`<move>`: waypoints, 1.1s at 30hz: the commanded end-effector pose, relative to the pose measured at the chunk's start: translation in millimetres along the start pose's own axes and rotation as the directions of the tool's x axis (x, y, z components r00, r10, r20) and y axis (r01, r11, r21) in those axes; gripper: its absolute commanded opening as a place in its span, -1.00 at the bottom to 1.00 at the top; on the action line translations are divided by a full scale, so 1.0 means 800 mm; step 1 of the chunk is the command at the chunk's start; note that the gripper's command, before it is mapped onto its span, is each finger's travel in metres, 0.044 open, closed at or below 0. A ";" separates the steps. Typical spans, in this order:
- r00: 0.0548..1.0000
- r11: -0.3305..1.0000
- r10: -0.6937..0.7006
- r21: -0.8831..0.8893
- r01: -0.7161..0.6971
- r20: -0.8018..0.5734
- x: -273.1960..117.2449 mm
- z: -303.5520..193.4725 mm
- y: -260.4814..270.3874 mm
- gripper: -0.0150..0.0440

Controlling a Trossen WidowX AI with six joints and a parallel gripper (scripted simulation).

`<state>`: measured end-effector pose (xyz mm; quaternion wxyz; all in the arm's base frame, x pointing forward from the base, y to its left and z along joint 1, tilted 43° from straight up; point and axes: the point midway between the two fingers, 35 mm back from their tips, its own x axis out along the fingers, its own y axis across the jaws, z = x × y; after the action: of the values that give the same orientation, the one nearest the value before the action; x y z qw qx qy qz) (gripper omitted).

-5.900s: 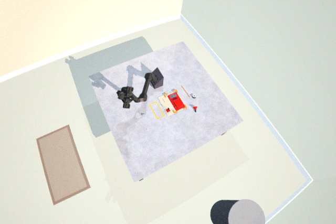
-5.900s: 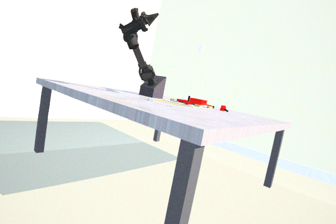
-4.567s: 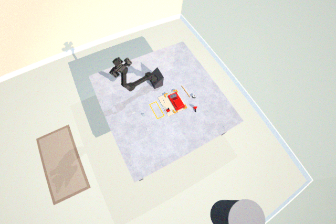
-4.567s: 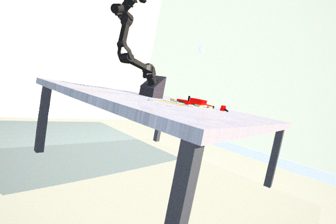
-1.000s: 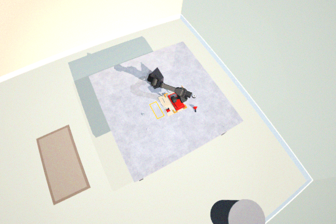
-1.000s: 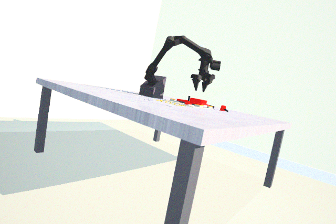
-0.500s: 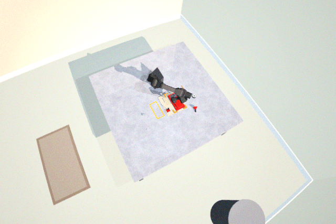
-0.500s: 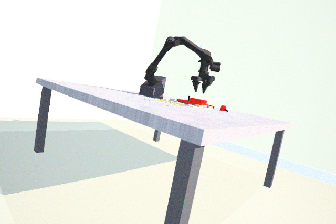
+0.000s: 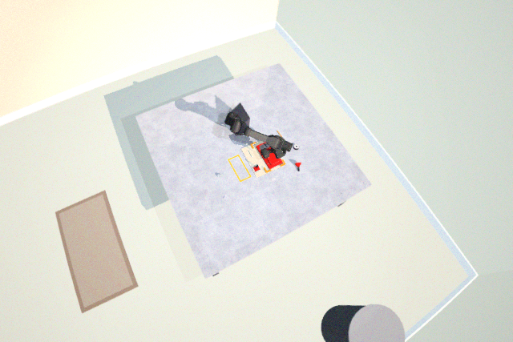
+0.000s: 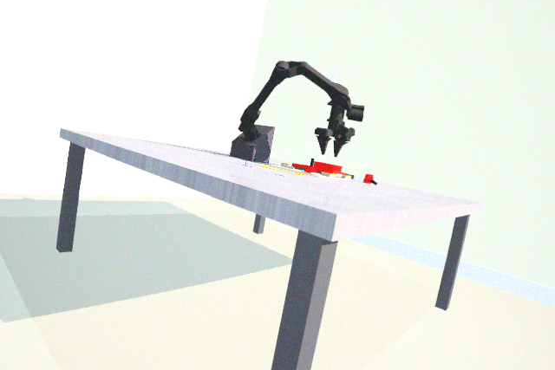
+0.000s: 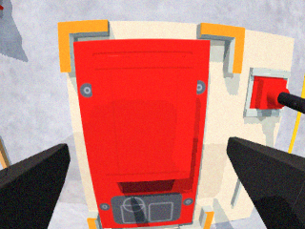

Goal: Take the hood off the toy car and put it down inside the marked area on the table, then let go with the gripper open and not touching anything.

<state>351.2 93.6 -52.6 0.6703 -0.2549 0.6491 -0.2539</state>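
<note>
The toy car is a red body on a cream board (image 9: pixel 249 154) (image 11: pixel 221 107). Its large raised red panel, apparently the hood (image 11: pixel 143 114) (image 10: pixel 327 166), lies in place above a grey detail panel. My gripper (image 9: pixel 273 153) (image 10: pixel 329 154) (image 11: pixel 151 149) is open and empty, above the car, with one finger toward each side of the hood in the wrist view. The fingertips are clear of the hood in the exterior view. The marked area (image 9: pixel 234 170) is a yellow outline beside the board; its edge (image 11: pixel 296 126) shows at the right of the wrist view. The arm partly hides the car in the top view.
Orange corner brackets (image 11: pixel 83 27) (image 11: pixel 233 32) surround the red body. A small red block (image 11: pixel 269 93) with a black peg stands on the board toward the marked area. A loose red piece (image 9: pixel 298 165) (image 10: pixel 368 178) lies on the table beyond the car. A thin orange strip (image 9: pixel 279 134) lies near the arm.
</note>
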 end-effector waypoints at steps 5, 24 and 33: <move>1.000 1.000 -0.004 -0.005 0.004 0.003 0.007 0.000 0.000 1.00; 1.000 1.000 -0.005 -0.004 0.005 0.003 0.023 0.000 0.001 1.00; 1.000 1.000 -0.005 -0.004 0.005 0.003 0.030 0.000 0.001 1.00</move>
<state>352.2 79.5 -69.4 0.6703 -0.2551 0.6488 -0.2543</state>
